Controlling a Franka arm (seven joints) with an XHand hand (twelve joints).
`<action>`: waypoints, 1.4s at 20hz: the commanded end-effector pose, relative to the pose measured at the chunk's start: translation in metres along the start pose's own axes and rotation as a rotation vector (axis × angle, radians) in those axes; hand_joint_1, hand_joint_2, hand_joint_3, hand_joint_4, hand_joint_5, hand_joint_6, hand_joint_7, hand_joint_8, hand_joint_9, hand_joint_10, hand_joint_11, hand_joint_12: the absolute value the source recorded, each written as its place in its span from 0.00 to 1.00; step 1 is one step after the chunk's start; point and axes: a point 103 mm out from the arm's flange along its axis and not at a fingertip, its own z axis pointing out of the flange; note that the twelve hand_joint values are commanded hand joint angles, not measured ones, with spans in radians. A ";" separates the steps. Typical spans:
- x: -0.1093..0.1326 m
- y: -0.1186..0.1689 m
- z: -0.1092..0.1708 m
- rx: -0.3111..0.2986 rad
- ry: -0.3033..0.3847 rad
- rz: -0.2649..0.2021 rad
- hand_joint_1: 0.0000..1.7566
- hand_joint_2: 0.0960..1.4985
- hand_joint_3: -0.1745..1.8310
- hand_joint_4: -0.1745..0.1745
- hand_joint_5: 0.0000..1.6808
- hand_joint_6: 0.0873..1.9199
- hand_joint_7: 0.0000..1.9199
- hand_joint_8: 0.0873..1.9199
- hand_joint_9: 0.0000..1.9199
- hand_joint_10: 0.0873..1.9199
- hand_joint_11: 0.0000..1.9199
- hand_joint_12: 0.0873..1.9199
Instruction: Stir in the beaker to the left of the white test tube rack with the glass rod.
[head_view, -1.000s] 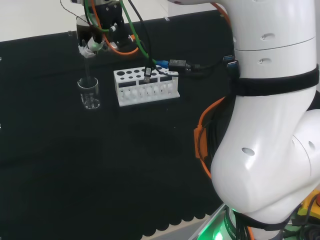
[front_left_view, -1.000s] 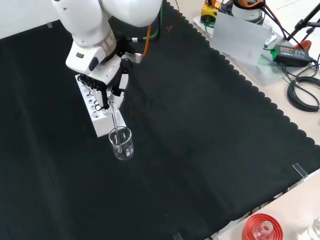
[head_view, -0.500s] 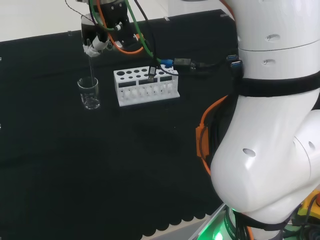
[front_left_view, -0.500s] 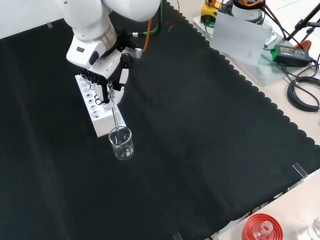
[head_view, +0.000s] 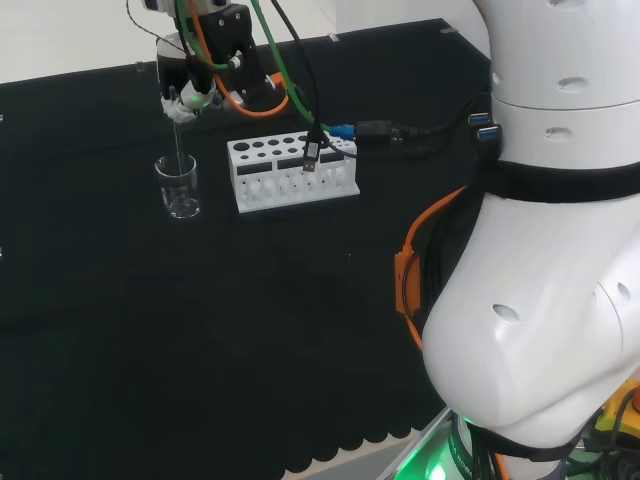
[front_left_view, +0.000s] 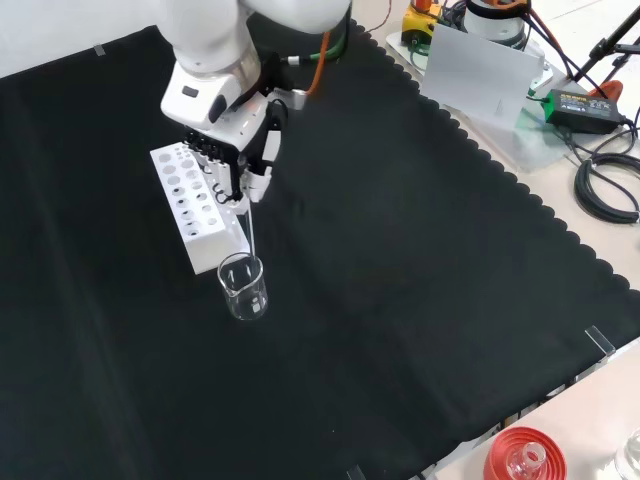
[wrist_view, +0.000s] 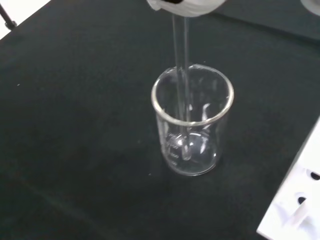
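Hand (front_left_view: 243, 160) pinches glass rod (front_left_view: 247, 225) in beaker (front_left_view: 244, 287).

The worktop (front_left_view: 420, 270) lies under black cloth with a scalloped edge. On it a clear glass beaker (front_left_view: 243, 287) stands upright, just beside the end of the white test tube rack (front_left_view: 192, 218); in the head view the beaker sits left of the rack.

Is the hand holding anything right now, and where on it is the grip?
Yes: the hand holds the glass rod by its upper end, fingers curled round it. The rod's lower end is down inside the beaker.
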 end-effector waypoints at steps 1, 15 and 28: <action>0.020 0.012 -0.001 -0.008 -0.007 -0.028 0.70 0.68 0.00 0.00 0.83 0.13 0.90 0.17 0.96 0.16 0.86 0.36; -0.004 0.038 -0.004 -0.006 0.004 -0.033 0.70 0.67 0.00 0.00 0.83 0.13 0.90 0.17 0.96 0.16 0.86 0.36; -0.028 0.023 -0.003 0.005 -0.014 -0.009 0.70 0.68 0.00 0.00 0.83 0.13 0.90 0.17 0.96 0.16 0.86 0.36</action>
